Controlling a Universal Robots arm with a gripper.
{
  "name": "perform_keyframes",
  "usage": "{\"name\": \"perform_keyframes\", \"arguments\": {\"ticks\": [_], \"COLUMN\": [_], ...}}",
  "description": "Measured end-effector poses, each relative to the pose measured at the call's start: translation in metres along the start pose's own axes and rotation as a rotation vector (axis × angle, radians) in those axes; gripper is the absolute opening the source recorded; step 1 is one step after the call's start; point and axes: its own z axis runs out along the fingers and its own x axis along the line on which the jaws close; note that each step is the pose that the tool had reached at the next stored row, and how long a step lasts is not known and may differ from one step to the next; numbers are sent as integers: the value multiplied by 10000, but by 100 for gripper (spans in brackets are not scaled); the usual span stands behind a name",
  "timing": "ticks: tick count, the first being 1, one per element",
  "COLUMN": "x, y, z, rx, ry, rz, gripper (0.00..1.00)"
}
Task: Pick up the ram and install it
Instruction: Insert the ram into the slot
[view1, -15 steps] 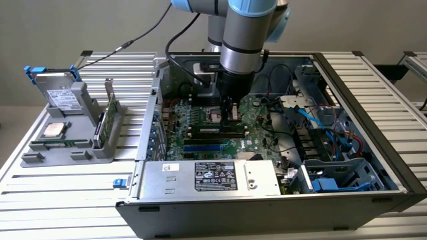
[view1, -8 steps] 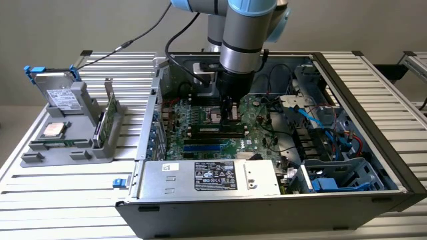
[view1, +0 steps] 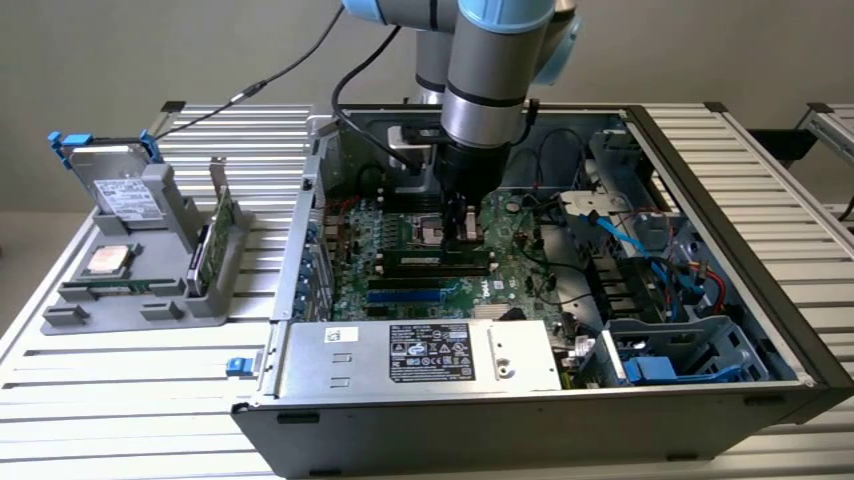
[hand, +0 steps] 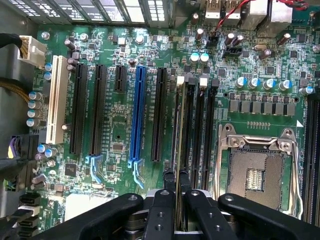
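The pincer (hand: 177, 176) is almost closed, its two black fingers (hand: 169, 176) pressed flat against either face of the ram (hand: 179, 125), which it grips near its middle. The ram is seen edge-on as a thin strip and stands lengthwise in line with the first of the black memory slots (hand: 205, 125); whether it is fully seated cannot be told. Just beside the pincer, past those slots, lies the open processor socket (hand: 255, 175) in its metal frame. On the pincer's other side run black expansion slots, then a blue slot (hand: 136, 120), and farthest out a white slot (hand: 55, 100). The fine white print on the motherboard (hand: 120, 130) cannot be read. In the exterior view the pincer (view1: 465, 228) reaches down into the open computer case (view1: 534, 430). Nearer the camera than the pincer sits the power supply (view1: 521, 360), whose black and white labels are too small to read. Well off to the exterior view's left, a grey stand (view1: 120, 300) on the slatted tabletop (view1: 134, 400) holds a labelled hard drive (view1: 120, 185) and a green expansion card (view1: 214, 235).
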Motion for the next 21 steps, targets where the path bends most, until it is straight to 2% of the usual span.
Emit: {"name": "perform_keyframes", "arguments": {"ticks": [21], "x": [0], "y": [-8], "z": [47], "rx": [3], "ry": [1], "rz": [-31], "gripper": [13]}}
